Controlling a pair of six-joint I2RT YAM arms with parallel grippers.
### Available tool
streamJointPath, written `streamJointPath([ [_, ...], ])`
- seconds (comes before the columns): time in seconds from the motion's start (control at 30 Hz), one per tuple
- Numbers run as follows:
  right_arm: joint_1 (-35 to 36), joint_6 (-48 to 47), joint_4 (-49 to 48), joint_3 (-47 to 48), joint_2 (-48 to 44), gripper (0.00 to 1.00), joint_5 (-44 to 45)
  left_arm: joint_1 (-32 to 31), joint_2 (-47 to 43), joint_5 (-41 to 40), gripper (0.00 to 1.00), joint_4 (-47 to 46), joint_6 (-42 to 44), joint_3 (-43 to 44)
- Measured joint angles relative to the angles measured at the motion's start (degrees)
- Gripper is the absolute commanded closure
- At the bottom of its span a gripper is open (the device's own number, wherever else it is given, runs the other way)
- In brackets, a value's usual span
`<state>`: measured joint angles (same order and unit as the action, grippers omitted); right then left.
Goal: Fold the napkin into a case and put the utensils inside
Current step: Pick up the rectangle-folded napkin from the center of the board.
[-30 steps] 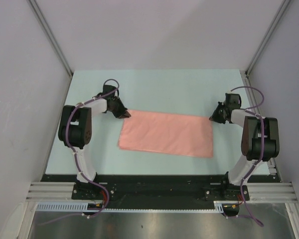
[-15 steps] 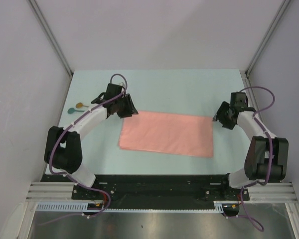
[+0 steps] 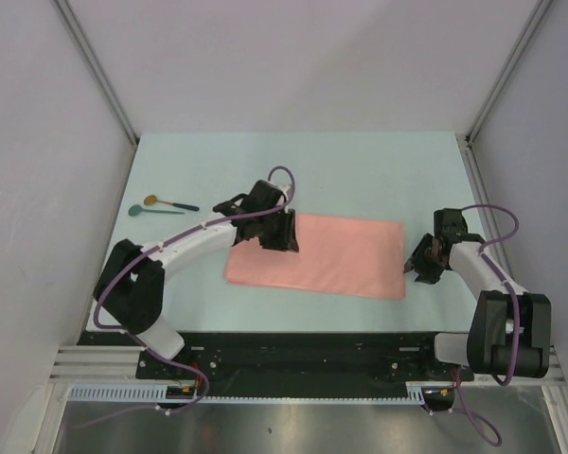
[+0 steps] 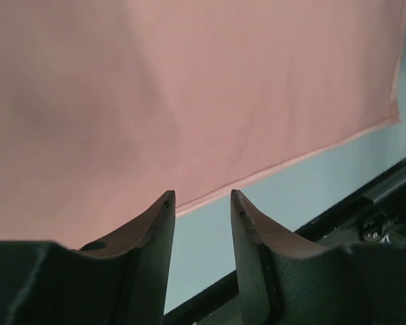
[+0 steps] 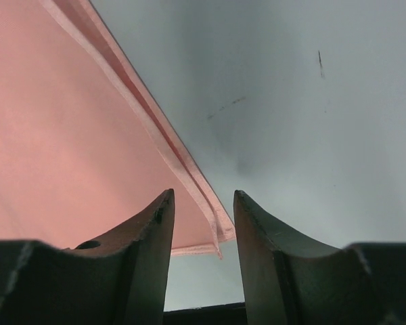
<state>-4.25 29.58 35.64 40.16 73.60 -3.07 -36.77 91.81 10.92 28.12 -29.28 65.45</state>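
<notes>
1. The napkin (image 3: 331, 255) lies flat in the middle of the table (image 3: 360, 170), folded into a long salmon-pink rectangle that runs left to right and sits a little askew.
2. The left gripper (image 3: 282, 238) hangs over the left part of the napkin, about midway between its far and near edges, with its arm reaching in from the near left.
3. In the left wrist view, the left gripper (image 4: 201, 196) has its jaws partly apart with nothing between them. Below them are the smooth cloth (image 4: 189, 88) and a strip of bare table (image 4: 284, 189) past the cloth's edge.
4. The right gripper (image 3: 415, 267) sits just off the napkin's right edge, near the near right corner.
5. In the right wrist view, the right gripper (image 5: 203, 196) is likewise partly open and holds nothing. The napkin's corner (image 5: 68, 135) shows in the gap between the jaws, but whether they touch it I cannot tell.
6. That same view shows the cloth's edge as stacked layers (at least two thin lips, one over the other) lying against the pale table (image 5: 291, 101).
7. The two spoons rest well apart from the napkin at the far left of the table, one with a golden-brown bowl (image 3: 170, 203) and one with a teal-green bowl (image 3: 156, 211). They lie close together, bowls to the left and dark handles pointing right.
</notes>
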Motion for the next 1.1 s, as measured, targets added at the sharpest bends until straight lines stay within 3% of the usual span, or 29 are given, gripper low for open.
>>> streamJointPath([
  [0.3, 3.04, -1.92, -1.70, 2.43, 6.29, 0.48, 1.90, -12.41, 7.45, 0.74, 0.55, -3.87, 0.35, 7.65],
  [0.7, 8.00, -5.05, -4.42, 7.21, 13.62, 0.50, 4.92, -7.23, 2.21, -1.16, 0.58, -4.28, 0.90, 5.55],
  [0.8, 8.66, -5.46, -5.05, 8.02, 14.71, 0.57, 5.73, -4.37, 1.01, -0.42, 0.59, -4.87, 0.85, 3.85],
  [0.83, 8.70, -5.66, -5.09, 8.07, 14.80, 0.67, 5.86, -3.21, 0.76, -0.04, 0.59, -4.98, 0.85, 3.19],
  [0.93, 8.72, -6.19, -5.81, 8.09, 15.19, 0.80, 5.66, 0.11, 0.26, 1.07, 0.59, -5.18, 0.79, 1.22],
  [1.1, 8.66, -6.75, -7.76, 7.85, 15.39, 0.92, 4.90, 5.53, -0.02, 3.41, 0.59, -5.38, 0.79, -0.87],
])
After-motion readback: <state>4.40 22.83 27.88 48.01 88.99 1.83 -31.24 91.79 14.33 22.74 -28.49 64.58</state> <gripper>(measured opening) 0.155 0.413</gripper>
